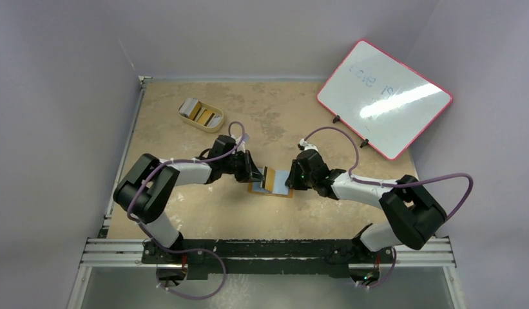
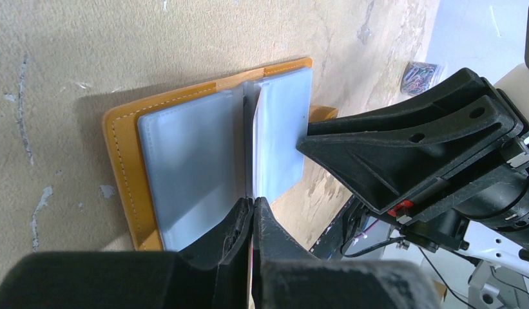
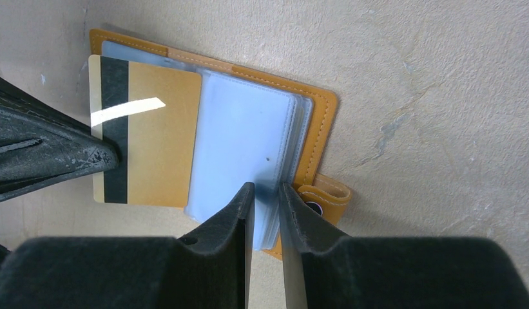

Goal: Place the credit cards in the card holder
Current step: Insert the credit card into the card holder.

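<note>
Now the card holder (image 1: 272,183) lies open mid-frame on the worktop (image 1: 281,116); left gripper (image 2: 254,205) jaws clench a gold card (image 3: 152,135); right gripper (image 3: 267,193) jaws pinch a clear pocket leaf; next, the card likely needs squaring to that pocket's mouth.

Orange-tan card holder (image 3: 323,122), white-stitched, pale blue inside; gold card (image 3: 162,138), black-striped

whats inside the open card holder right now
The card holder holds frosted bluish sleeves, the facing ones showing no card. The right gripper pinches some; sleeves stacked underneath are hidden.
</note>
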